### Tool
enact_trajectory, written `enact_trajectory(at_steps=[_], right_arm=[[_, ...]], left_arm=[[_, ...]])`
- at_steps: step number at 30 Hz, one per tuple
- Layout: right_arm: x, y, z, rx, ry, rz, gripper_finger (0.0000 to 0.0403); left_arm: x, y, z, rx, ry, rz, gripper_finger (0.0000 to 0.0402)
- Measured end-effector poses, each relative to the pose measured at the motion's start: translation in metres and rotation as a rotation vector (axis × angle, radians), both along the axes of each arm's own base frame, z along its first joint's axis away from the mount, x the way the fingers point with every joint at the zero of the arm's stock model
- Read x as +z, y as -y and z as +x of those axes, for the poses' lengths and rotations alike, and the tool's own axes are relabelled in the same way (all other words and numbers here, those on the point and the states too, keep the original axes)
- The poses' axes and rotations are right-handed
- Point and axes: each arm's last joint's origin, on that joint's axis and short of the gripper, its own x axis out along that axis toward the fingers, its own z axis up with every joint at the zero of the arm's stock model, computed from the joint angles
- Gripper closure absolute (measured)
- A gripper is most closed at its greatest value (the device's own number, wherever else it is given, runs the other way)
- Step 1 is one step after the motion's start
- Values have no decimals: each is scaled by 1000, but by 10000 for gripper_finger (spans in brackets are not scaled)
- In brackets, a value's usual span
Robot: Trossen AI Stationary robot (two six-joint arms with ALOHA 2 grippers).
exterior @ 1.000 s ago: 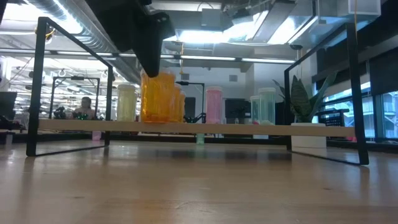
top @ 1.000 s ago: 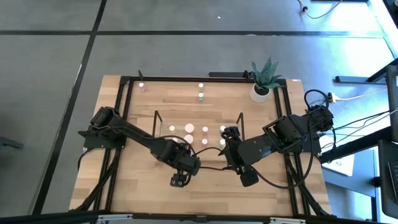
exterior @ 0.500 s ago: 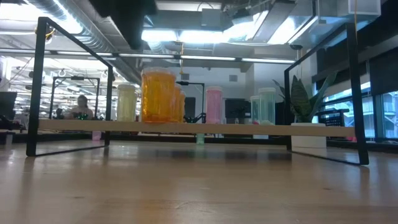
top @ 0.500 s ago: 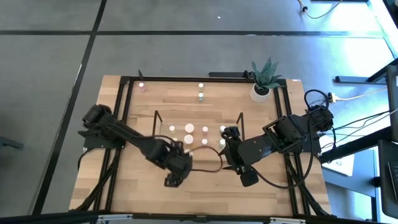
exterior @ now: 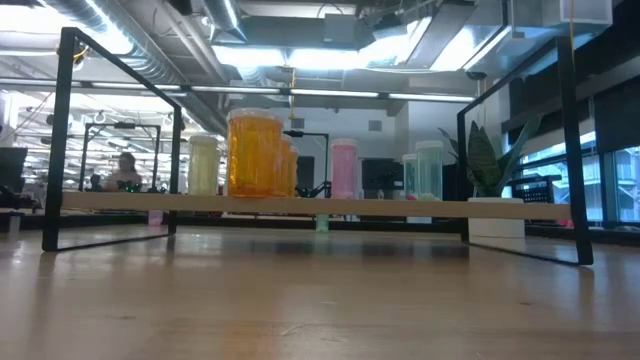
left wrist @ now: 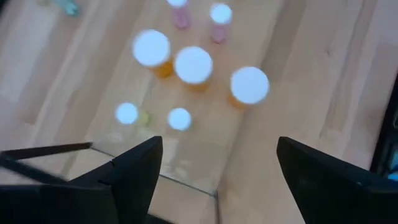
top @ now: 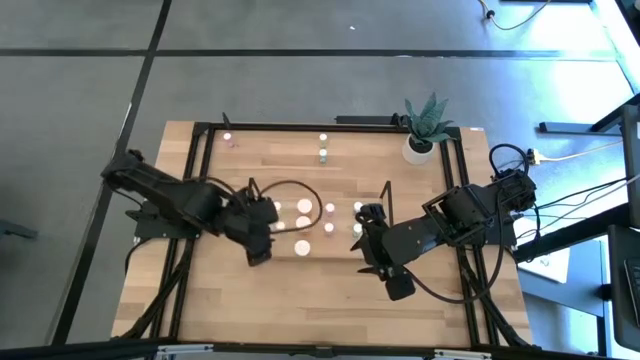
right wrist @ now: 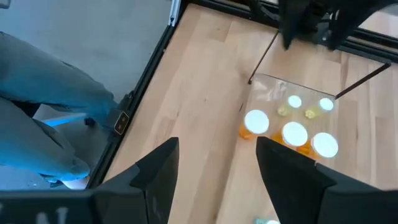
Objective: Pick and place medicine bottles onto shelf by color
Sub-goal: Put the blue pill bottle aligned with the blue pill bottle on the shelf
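Note:
The clear shelf [top: 320, 192] [exterior: 500, 206] carries upright white-capped medicine bottles: yellowish [exterior: 203, 165], orange [exterior: 255, 155], pink [exterior: 343, 168], green [exterior: 428, 170]. The nearest orange bottle [top: 302, 246] stands at the shelf's near edge. My left gripper [top: 262, 238] [left wrist: 217, 180] hangs open above the shelf's left end, looking down on three orange bottles [left wrist: 193, 65] and two small yellowish ones [left wrist: 179, 119]. My right gripper [top: 366, 240] [right wrist: 217, 180] waits open over the shelf's right part, with nothing between its fingers. A pink bottle [top: 230, 139] and a green one [top: 323, 152] stand on the table farther back.
A potted plant [top: 424, 128] stands at the table's far right corner. A black metal frame [top: 200, 150] runs round the tabletop. A person in blue clothing [right wrist: 50, 124] stands beyond the table's edge. Bare wood lies between the shelf and the near edge [top: 320, 300].
My left gripper has lifted off the large orange bottle, risen out of the low view and drawn back toward the table's left edge, rolling as it went. The orange bottle stays upright on the shelf's near edge.

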Motion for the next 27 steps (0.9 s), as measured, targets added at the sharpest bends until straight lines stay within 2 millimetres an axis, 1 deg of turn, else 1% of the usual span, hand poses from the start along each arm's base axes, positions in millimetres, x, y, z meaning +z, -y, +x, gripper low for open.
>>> enact_trajectory(at_steps=[3, 10, 12, 15, 17, 19, 21, 23, 27], right_arm=[[0, -1, 0, -21, -7, 46, 186], [3, -1, 4, -13, 40, 43, 186], [4, 4, 6, -71, 53, 28, 186], [4, 17, 12, -235, 87, -2, 186], [4, 31, 17, -324, 100, -9, 186], [4, 50, 24, -416, 100, 17, 186], [4, 76, 32, -531, 99, 48, 186], [4, 107, 38, -646, 103, 63, 186], [1, 162, 45, -779, 88, 46, 186]], left_arm=[[8, -7, -7, 24, 39, 18, 92], [17, -20, -16, 72, 77, 44, 92], [17, -24, -18, 88, 60, 57, 92], [16, -31, -20, 108, 21, 80, 92], [15, -35, -22, 124, -3, 93, 92], [15, -39, -23, 141, -24, 104, 92], [14, -44, -23, 157, -42, 112, 92], [13, -48, -24, 171, -61, 120, 92], [12, -56, -27, 197, -108, 138, 92]])
